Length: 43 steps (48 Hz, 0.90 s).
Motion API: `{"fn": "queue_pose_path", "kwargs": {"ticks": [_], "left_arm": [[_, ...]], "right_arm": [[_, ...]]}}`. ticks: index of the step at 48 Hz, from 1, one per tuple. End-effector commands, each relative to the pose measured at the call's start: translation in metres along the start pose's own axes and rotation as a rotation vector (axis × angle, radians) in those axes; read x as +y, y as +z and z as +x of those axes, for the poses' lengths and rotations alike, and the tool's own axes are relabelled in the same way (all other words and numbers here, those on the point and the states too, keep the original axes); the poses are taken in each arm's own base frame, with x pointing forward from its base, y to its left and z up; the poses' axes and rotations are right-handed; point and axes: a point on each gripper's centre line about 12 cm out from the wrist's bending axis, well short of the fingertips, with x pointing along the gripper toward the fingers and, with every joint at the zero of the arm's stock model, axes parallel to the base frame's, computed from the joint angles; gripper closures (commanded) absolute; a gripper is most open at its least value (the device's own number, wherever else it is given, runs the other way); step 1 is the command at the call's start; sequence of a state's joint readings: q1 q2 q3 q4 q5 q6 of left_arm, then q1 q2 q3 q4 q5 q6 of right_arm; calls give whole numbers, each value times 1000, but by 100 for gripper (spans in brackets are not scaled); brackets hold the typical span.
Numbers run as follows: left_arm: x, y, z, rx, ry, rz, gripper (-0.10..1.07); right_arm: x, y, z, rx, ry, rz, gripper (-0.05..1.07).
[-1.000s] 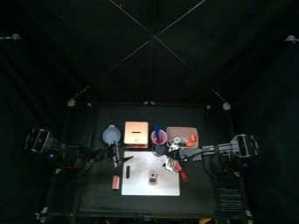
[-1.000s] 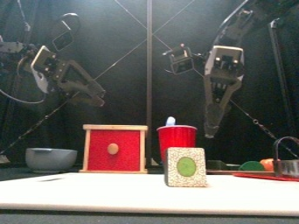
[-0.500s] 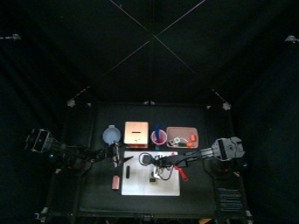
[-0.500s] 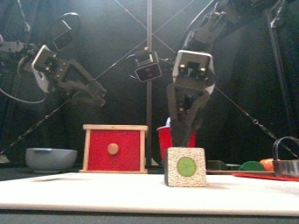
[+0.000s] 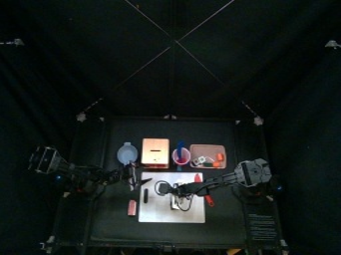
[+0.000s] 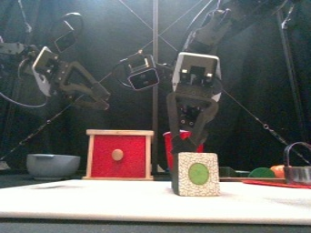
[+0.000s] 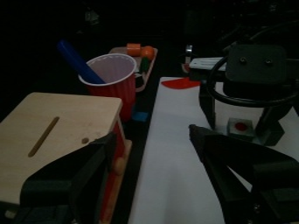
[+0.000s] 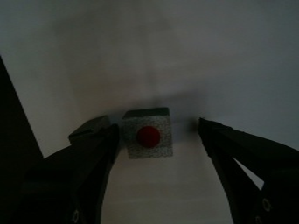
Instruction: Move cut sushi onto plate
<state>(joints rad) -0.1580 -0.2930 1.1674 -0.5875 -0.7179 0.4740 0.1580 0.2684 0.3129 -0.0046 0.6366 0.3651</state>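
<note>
Standing on white board [image 6: 73,205]: small speckled block [image 6: 195,174], green oval face.

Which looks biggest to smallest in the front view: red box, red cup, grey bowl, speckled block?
1. red box
2. speckled block, though it stands nearest the camera
3. grey bowl
4. red cup, mostly hidden, so unsure

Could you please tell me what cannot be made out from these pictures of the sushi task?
- Plate: the top view is too small and dark to single one out; in the front view the things at the right edge are cut off.
- Block: whether the open right claw touches it; the right wrist view shows it between the jaws, apart.
- Left claw: open over the white board; the top view hides what lies beneath.
</note>
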Motion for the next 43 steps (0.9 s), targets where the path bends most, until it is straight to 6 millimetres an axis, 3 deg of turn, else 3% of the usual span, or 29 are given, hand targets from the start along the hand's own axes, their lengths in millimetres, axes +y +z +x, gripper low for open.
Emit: {"fn": "queue_pose_path", "kwargs": {"ticks": [1,13,24,30,33,43], "left_arm": [[-1,11,3,-31,1,-12,-1],[-2,10,3,-30,0,-11,-1],[-1,11,3,-31,1,-12,-1],[-1,10,3,-31,2,-11,-1],[-2,10,3,-30,0,-11,-1],[-1,9,3,-25,1,-10,-1]], "right_arm": [[2,5,-7,-20,8,3,3],[-2,1,2,9,-3,9,7],[-3,1,-17,-9,-1,16,27],[-8,-8,-34,11,-13,21,32],[-18,-15,-47,19,-27,33,32],[-79,-53,-88,28,-79,163,32]]}}
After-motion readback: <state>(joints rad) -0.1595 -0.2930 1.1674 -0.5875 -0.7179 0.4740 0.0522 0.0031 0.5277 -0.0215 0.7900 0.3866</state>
